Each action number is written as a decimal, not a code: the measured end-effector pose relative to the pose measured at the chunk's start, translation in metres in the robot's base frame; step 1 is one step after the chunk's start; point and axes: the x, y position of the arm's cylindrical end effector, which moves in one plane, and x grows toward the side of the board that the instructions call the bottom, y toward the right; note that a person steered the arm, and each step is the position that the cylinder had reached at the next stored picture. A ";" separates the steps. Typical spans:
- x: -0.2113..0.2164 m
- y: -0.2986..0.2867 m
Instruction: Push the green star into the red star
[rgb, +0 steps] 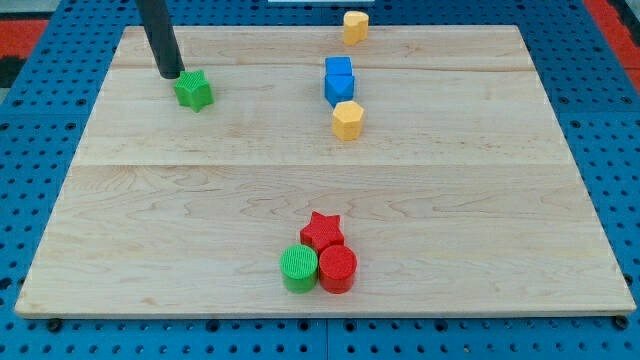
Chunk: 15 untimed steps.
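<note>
Tip (171, 75) touches green star (194, 90) near board's (120, 200) top-left edge; no claw shows.

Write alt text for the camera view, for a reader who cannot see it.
My tip sits just left of and above the green star near the wooden board's top left. The red star lies far off near the bottom centre, touching a green cylinder and red cylinder. Two blue blocks and two yellow blocks sit at top centre.
</note>
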 end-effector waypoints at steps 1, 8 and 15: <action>0.000 -0.001; 0.071 0.121; 0.187 0.012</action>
